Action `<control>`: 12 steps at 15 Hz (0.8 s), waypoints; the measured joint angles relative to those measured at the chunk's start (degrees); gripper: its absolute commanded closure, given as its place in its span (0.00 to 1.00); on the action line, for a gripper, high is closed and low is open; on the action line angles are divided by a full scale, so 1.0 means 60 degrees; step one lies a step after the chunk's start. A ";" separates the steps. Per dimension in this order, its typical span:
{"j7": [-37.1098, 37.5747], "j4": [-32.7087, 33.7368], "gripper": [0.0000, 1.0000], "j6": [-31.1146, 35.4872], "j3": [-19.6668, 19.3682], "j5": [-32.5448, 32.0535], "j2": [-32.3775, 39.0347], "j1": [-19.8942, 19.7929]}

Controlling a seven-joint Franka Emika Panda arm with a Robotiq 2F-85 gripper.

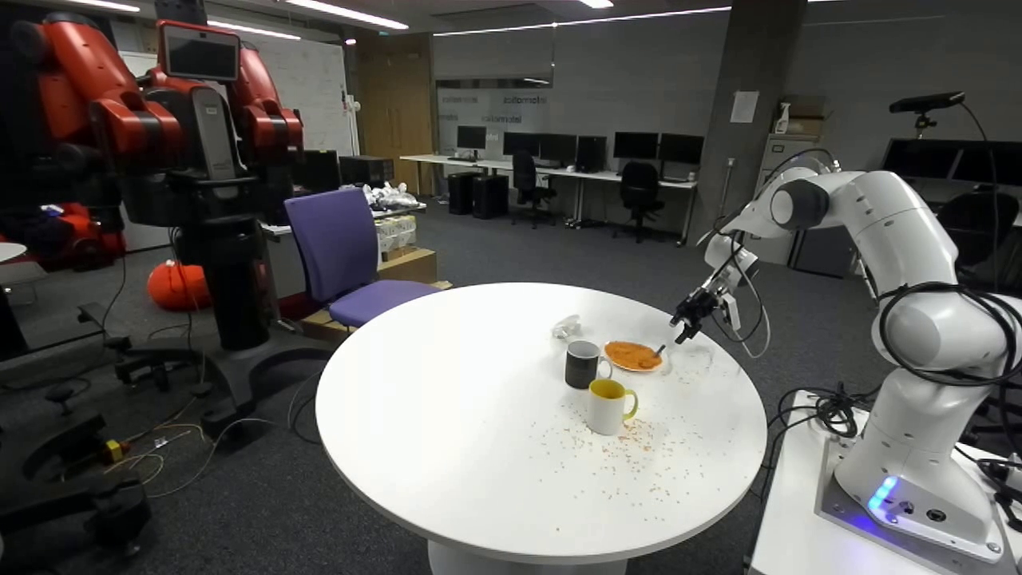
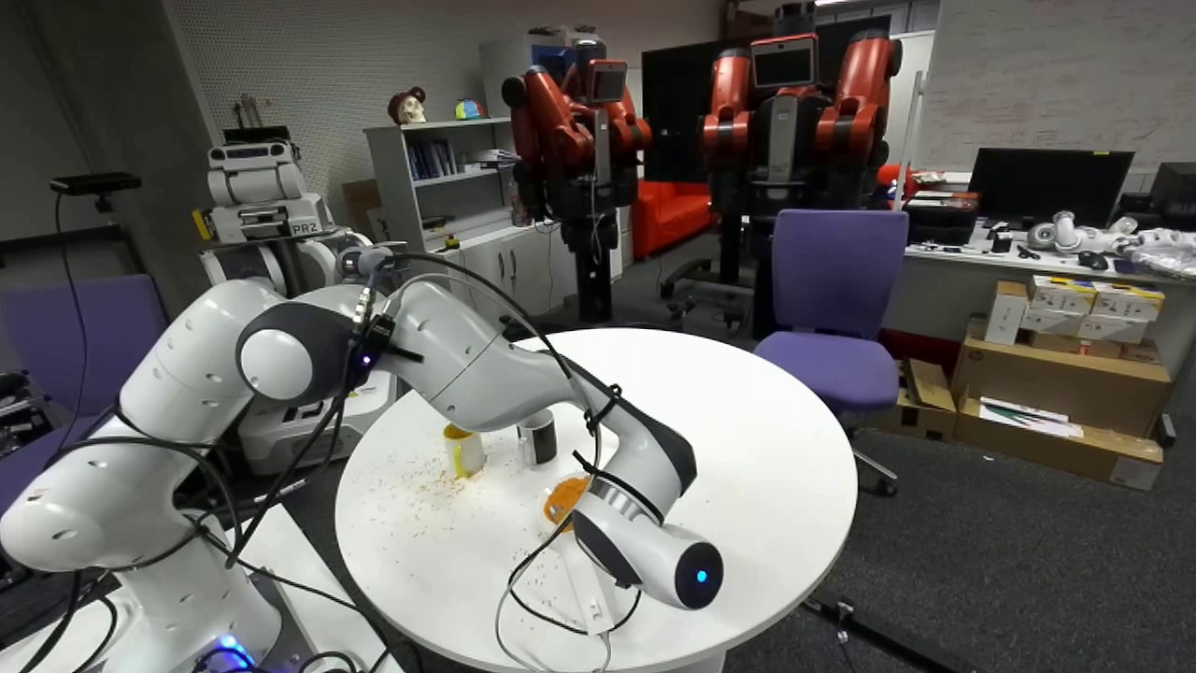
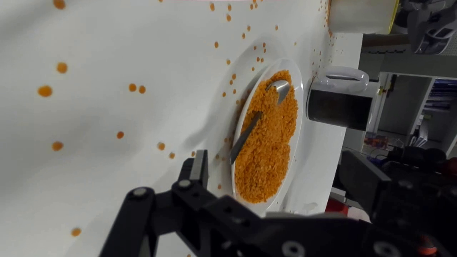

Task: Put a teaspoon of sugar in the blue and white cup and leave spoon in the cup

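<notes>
My gripper [image 1: 677, 331] is open and empty at the right of the table, beside the plate. In the wrist view its fingers [image 3: 276, 161] stand wide apart, with the plate [image 3: 262, 206] showing beyond and between them. The plate holds orange grains [image 3: 264, 167]. The spoon [image 3: 245, 138] lies in the grains, its middle buried; its bowl shows, and its dark handle end rests over the rim towards the gripper. The handle also shows in an exterior view [image 1: 659, 350]. The fingers do not touch it. No pale blue and white cup shows clearly. In an exterior view the wrist hides the gripper.
A dark mug [image 1: 582, 366] and a white mug with yellow inside [image 1: 607, 406] stand near the plate; both show in both exterior views. A crumpled clear thing [image 1: 567, 327] lies behind the plate. Loose grains are scattered on the round white table [image 1: 447, 383]. A purple chair [image 1: 343, 255] stands by it.
</notes>
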 measured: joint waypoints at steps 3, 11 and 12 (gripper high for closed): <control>0.0138 0.0000 0.03 0.0041 0.0038 0.0000 0.0057 0.0010; 0.0447 0.0000 0.12 0.0086 0.0241 0.0000 0.0093 0.0032; 0.0455 0.0000 0.13 0.0087 0.0246 0.0000 0.0100 0.0055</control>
